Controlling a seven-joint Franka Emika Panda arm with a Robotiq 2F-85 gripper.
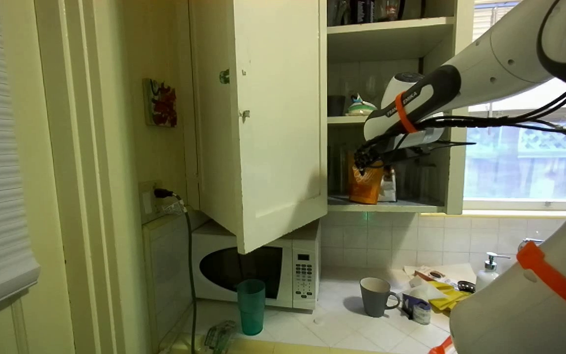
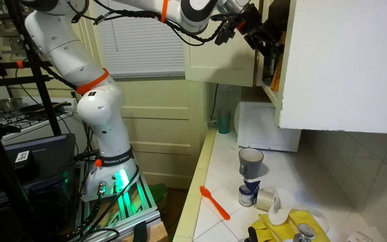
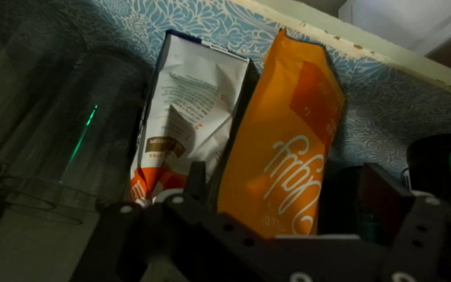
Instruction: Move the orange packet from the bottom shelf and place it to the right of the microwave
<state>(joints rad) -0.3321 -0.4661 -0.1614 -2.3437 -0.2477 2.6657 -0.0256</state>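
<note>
The cupboard point(image 1: 386, 44) takes up the upper middle in an exterior view, its door point(image 1: 283, 113) swung open and its bottom shelf point(image 1: 410, 208) just below mid-height. My arm point(image 2: 99, 111) runs down the left in an exterior view; the dark collar point(image 2: 117, 161) at its base reads FRANKA EMIKA. The white microwave point(image 1: 268, 268) sits lower centre, its keypad lettering too small for me to read. Along the bottom of the wrist view my claw point(image 3: 288, 186) is spread wide, a finger point(image 3: 197, 180) to either side of the orange packet point(image 3: 288, 129); whether either touches it, I cannot tell. That packet stands on the bottom shelf and carries looping white script I can't make out. Just left of it in the wrist view leans a white packet point(image 3: 194, 98) bearing an orange 2, grey fine print and a brown band with pale letters. At the right edge, a black jar point(image 3: 431, 168) shows a pale, unreadable label.
</note>
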